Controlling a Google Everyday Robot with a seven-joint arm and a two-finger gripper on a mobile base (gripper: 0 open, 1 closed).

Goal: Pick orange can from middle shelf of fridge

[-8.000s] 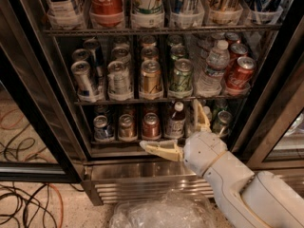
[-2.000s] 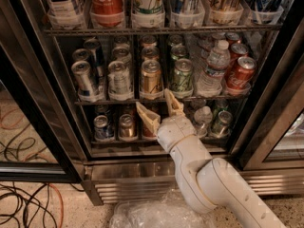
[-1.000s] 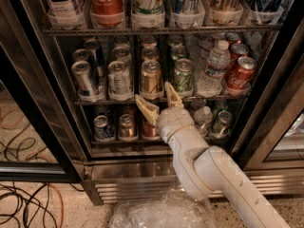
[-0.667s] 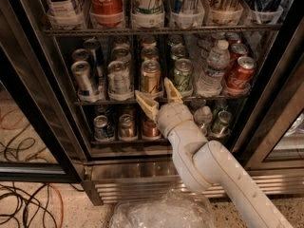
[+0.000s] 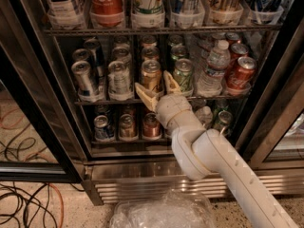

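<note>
Our long white arm [image 5: 223, 167] has come up and to the left since the start, when the claw hung low by the bottom row of small cans [image 5: 127, 126]. Now the tan two-finger claw [image 5: 152, 82] is up at the thin dark wire middle shelf [image 5: 97, 101] of the tall glass-door fridge [image 5: 118, 172] with the shiny steel base. The claw is spread wide. One finger [image 5: 145, 95] sits just left of the orange-gold drink can [image 5: 151, 70] with the silver lid. The other finger sits between that can and the green can [image 5: 184, 74] next to it. The orange-gold drink can stands up straight at the front of its row, in the gap of the claw. We cannot tell if the fingers touch it. A silver can [image 5: 118, 77] stands to its left. A clear water bottle [image 5: 213, 68] and a red Coca-Cola can [image 5: 240, 74] stand further right on the same shelf.
</note>
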